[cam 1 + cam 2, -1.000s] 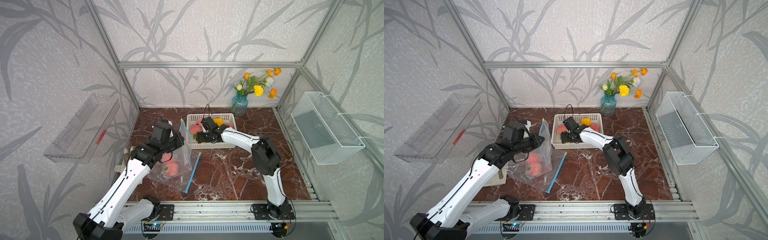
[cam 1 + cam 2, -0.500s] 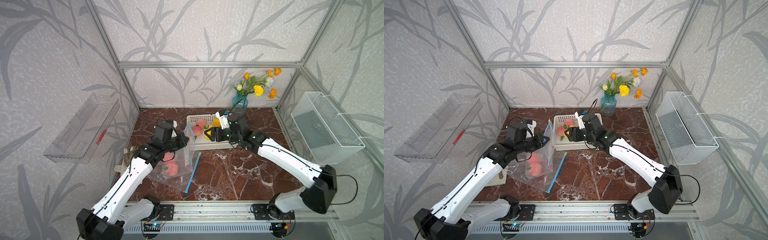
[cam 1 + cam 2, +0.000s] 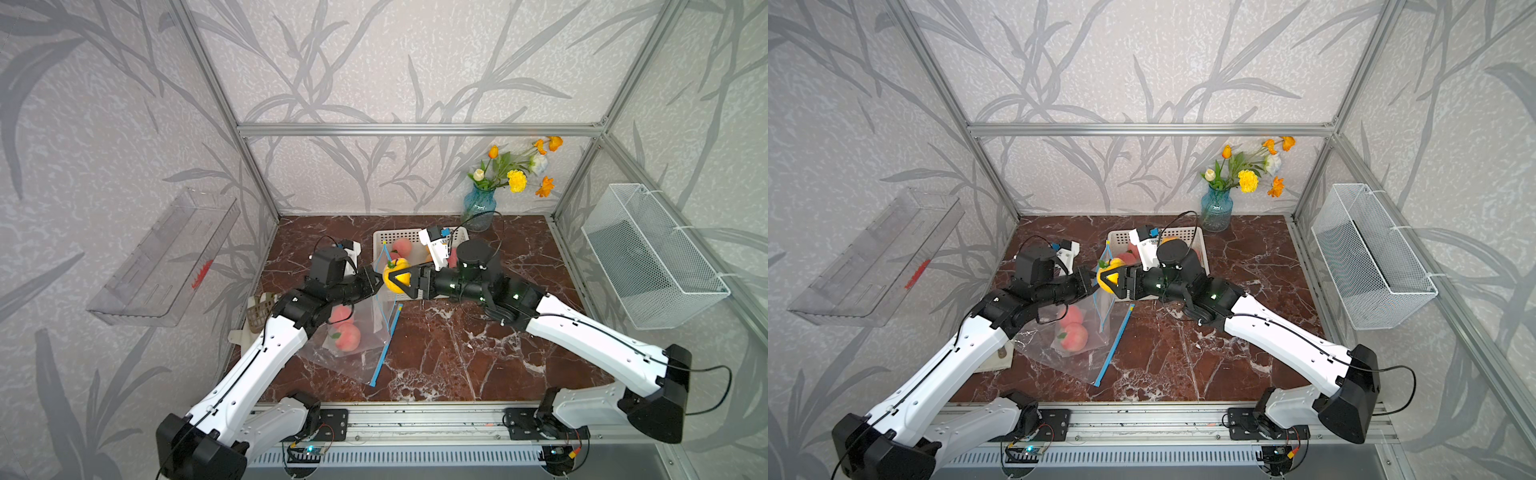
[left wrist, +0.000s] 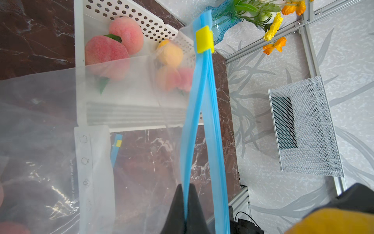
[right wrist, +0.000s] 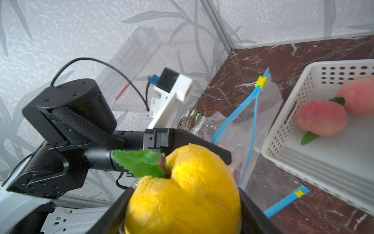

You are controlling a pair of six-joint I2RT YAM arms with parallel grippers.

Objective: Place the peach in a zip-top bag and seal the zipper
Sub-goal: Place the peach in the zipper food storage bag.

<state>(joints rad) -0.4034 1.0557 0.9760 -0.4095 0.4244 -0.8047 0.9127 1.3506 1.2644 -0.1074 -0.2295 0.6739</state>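
Both top views: left gripper [image 3: 376,279] and right gripper [image 3: 400,279] meet tip to tip above the table, in front of the white basket [image 3: 379,240].

Right gripper is clamped around a yellow peach [image 3: 392,269], held in the air at the raised mouth of the zip-top bag [image 3: 365,328]. Two pink peaches [image 3: 347,336] already sit in the bag's lower part, which rests on the table.

Left wrist view only: the left gripper's fingers [image 4: 194,204] are pinched tight on one side of the blue zipper strip [image 4: 202,101]. The yellow slider [image 4: 204,39] sits at its far end, so the mouth is unsealed. More peaches [image 4: 106,52] lie in the basket, seen partly through the film.

Right wrist view and both top views: the yellow peach's green leaf [image 5: 139,162], and a second blue strip [image 5: 287,199] lying flat on the table. It belongs to another bag, lying flat under the first.

Surface: dark red marble table [image 3: 457,340]. Blue vase [image 3: 478,205] of flowers in the back corner. Leaf-patterned walls carry a clear shelf [image 3: 166,257] and a wire basket [image 3: 648,257].
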